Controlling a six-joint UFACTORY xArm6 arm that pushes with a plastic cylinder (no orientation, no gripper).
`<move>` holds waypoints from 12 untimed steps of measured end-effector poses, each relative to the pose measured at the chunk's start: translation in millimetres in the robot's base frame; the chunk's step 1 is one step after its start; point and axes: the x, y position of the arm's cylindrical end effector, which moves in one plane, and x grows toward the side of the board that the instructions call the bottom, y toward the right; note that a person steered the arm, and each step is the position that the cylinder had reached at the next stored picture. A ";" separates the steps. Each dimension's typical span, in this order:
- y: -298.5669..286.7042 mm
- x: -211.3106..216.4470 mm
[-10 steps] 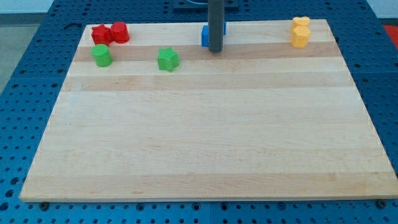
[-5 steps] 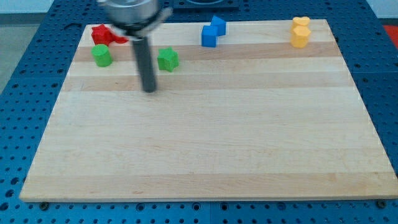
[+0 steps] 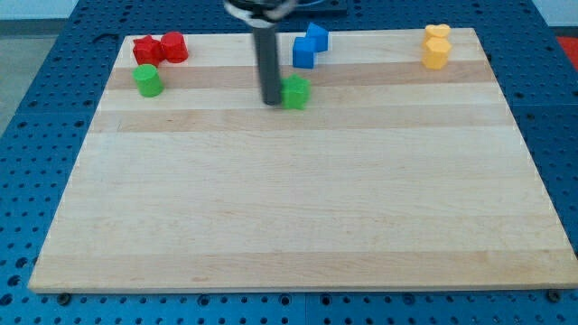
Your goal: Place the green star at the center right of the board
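A pale wooden board [image 3: 298,208] with lengthwise grain lies on a blue perforated bench [image 3: 36,99]. Near the board's top-left corner sit two red blocks [image 3: 160,48], touching side by side, and just below them a green cylinder-like block [image 3: 148,80]. Along the top edge, a little right of its middle, two blue blocks [image 3: 310,46] stand touching. At the top-right corner two yellow blocks [image 3: 436,46] sit one behind the other, touching. The green star [image 3: 295,92] lies near the top edge around the middle, just below the blue pair, with my tip [image 3: 271,101] on the board against its left side.
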 end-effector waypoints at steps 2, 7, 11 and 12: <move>7.8 -6.8; 171.6 -4.2; 64.0 -27.0; 58.3 13.2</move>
